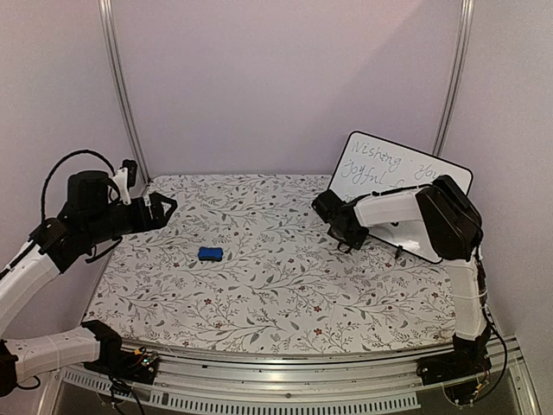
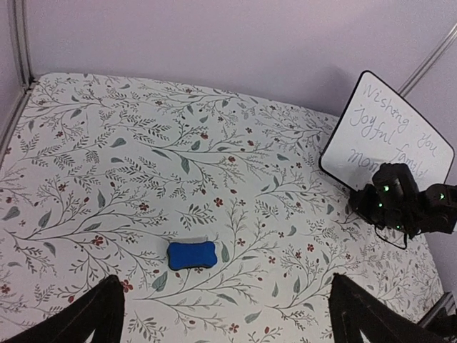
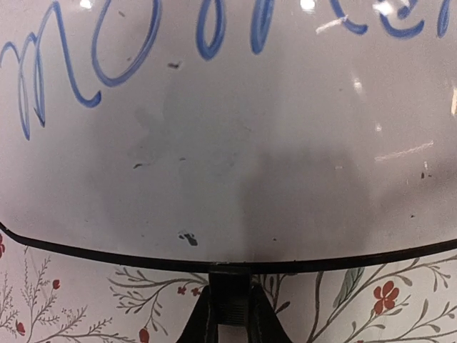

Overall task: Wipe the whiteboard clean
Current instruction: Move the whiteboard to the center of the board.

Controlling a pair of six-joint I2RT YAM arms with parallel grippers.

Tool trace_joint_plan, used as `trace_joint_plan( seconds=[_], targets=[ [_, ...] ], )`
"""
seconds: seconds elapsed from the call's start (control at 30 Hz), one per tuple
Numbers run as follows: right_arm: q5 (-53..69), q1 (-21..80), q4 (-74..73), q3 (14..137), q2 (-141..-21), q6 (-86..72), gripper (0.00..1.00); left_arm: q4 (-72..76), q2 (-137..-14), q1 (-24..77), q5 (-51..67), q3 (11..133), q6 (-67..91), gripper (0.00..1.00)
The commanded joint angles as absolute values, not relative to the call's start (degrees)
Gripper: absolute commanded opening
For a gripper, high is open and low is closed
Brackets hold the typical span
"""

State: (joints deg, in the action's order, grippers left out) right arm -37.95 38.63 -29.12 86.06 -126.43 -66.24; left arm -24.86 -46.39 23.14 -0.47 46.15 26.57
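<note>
The whiteboard [image 1: 404, 162] stands tilted at the back right of the table, with blue handwriting across it. My right gripper [image 1: 343, 226] is at its lower left edge. In the right wrist view the board [image 3: 235, 164] fills the frame, and my right gripper [image 3: 230, 306] is shut on a small black foot under its black frame. The blue eraser [image 1: 210, 253] lies flat on the cloth left of centre. My left gripper [image 1: 164, 207] hovers open above the table's left side. In its wrist view the eraser [image 2: 191, 254] lies ahead of the spread fingers [image 2: 89, 318], with nothing between them.
A floral tablecloth [image 1: 276, 285] covers the table. Metal frame posts [image 1: 121, 86] rise at the back corners against plain walls. The right arm [image 1: 449, 216] reaches across in front of the board's lower right part. The aluminium rail [image 1: 285, 389] runs along the near edge.
</note>
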Motion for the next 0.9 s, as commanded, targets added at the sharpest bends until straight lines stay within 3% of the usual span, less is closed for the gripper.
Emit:
trace_joint_plan(
  seconds=[0.0,0.37,0.87],
  targets=[
    [-31.39,41.64,-27.86,89.56,-129.86,-66.34,0.0,-26.45,-48.49,22.76,-3.41,49.36,26.87,1.0],
    [-30.86,46.94,-29.06,96.79,-135.38,-64.68,0.0,-25.75,-50.22,22.76,-2.01,52.3,26.36,1.0],
    [-31.98,51.78,-28.83,107.15,-141.51,-61.65,0.0,-22.48,-46.08,22.85,-0.44,46.28,28.99,1.0]
  ],
)
